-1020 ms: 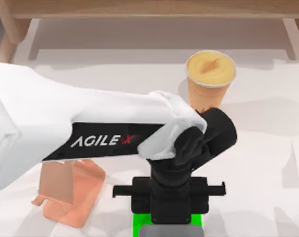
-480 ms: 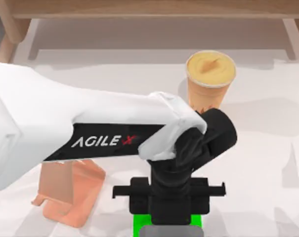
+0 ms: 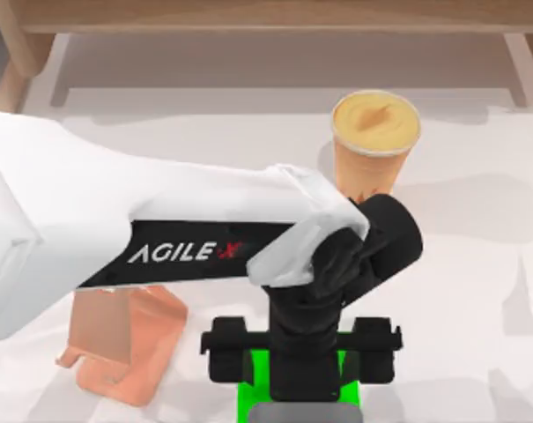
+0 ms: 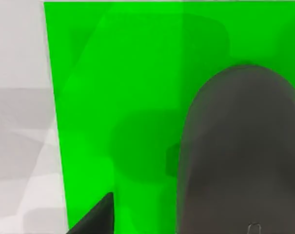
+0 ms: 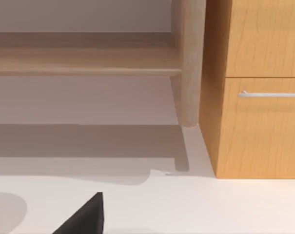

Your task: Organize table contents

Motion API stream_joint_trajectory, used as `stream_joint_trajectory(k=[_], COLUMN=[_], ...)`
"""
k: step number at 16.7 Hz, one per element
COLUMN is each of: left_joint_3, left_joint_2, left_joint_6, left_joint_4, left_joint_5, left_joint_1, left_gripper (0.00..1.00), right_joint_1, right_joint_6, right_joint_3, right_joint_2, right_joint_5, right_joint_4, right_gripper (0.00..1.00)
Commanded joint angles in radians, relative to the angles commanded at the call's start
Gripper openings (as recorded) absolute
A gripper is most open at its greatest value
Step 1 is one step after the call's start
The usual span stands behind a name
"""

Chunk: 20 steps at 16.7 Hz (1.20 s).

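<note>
Over the green pad [image 3: 248, 401] at the near edge of the table [image 3: 477, 291] hangs the left gripper [image 3: 301, 401], pointing straight down; its wide black crossbar sits just above the pad. Whether its fingers are spread or closed can't be told. Directly under it, per the left wrist view, the mouse [image 4: 240, 156] lies on the green pad [image 4: 118, 97], so that item looks placed already, or about to be let go, tho contact isn't visible.

Beyond the gripper, toward the wooden shelf [image 3: 266, 18], the orange cup [image 3: 374, 141] stands upright, well apart from pad & gripper; not yet handled, I'd judge. To the gripper's left, partly under the arm, sits the pink phone stand [image 3: 151, 344], nothing visible on it, so phone step prob. still to do.

Right arm: parked, its wrist cam facing the shelf leg [image 5: 188, 63] and a wooden cabinet [image 5: 259, 87].

Writing: "AGILEX" in white on the left arm's black panel, w/ a red X.
</note>
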Motion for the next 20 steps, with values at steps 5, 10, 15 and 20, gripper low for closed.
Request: stream_joint_trajectory(k=[5,10,15,20], left_joint_3=[0.000,0.056,0.162,0.287], left_joint_2=[-0.001,0.008,0.068,0.142], left_joint_6=[0.000,-0.148,-0.529,-1.059], left_joint_4=[0.000,-0.025,-0.082,-0.152], left_joint_5=[0.000,-0.003,-0.004,-0.005], left_joint_1=[0.001,0.052,0.178,0.353], left_gripper=[1.00,1.00,1.00,1.00], right_joint_1=[0.000,0.000,0.000,0.000], right_joint_6=[0.000,0.000,0.000,0.000], right_joint_3=[0.000,0.000,0.000,0.000], right_joint_2=[0.000,0.000,0.000,0.000], right_joint_5=[0.000,0.000,0.000,0.000], right_joint_4=[0.000,0.000,0.000,0.000], right_gripper=[1.00,1.00,1.00,1.00])
